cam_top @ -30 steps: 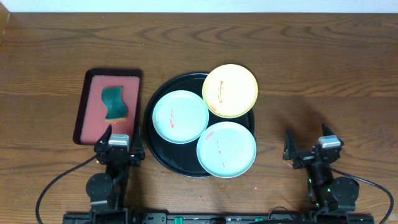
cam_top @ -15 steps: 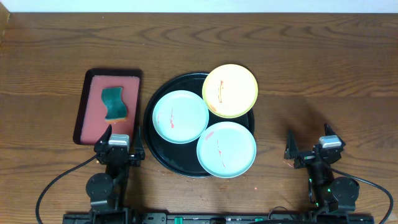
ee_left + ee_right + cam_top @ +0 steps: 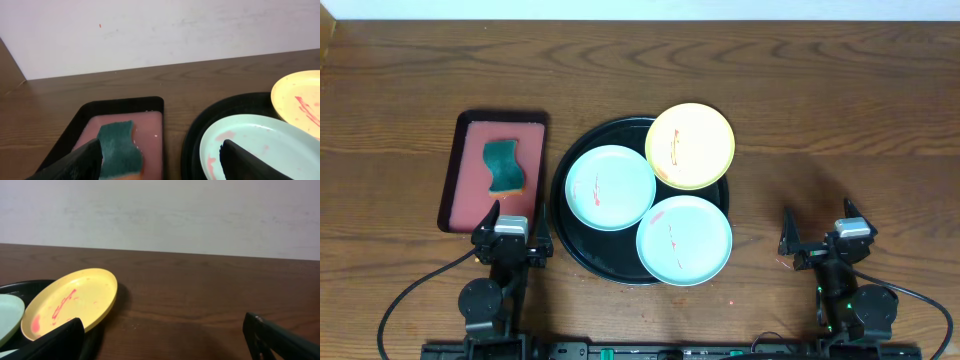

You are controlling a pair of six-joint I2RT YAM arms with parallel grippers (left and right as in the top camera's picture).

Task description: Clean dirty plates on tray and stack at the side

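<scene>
Opening stage of the cleaning task, seen from overhead and from both wrists. At the centre of the wooden table [image 3: 820, 100], a round glossy black tray [image 3: 582, 255] carrying a pale blue plate [image 3: 610, 187] on its left half, a second pale blue plate [image 3: 684, 240] at its near right, jutting over the rim, and a yellow plate [image 3: 690, 146] at its far right, tilted up on the rim and overhanging it. Thin reddish smears on all three; not yet wiped, not yet stacked at the side. Just left of the black tray, a pink rectangular tray [image 3: 465, 190] with a dark rim, holding a green sponge [image 3: 503, 166] in its far half. Left gripper [image 3: 512, 225] parked at the near end of the pink tray, jaws spread wide and empty, facing the gap between the two trays. Right gripper [image 3: 817, 228] parked well to the right of the black tray near the table's front edge, jaws likewise spread wide, gripping nothing. Step in hand, as judged: readiness only, with fetching the sponge the likely first action. Called for next: reaching the left arm forward over the pink tray, lowering with fingers astride the sponge's narrow waist, and closing firmly enough to lift it. Probably useful alongside: bringing the right arm in toward the yellow plate to steady it by its overhanging edge.
</scene>
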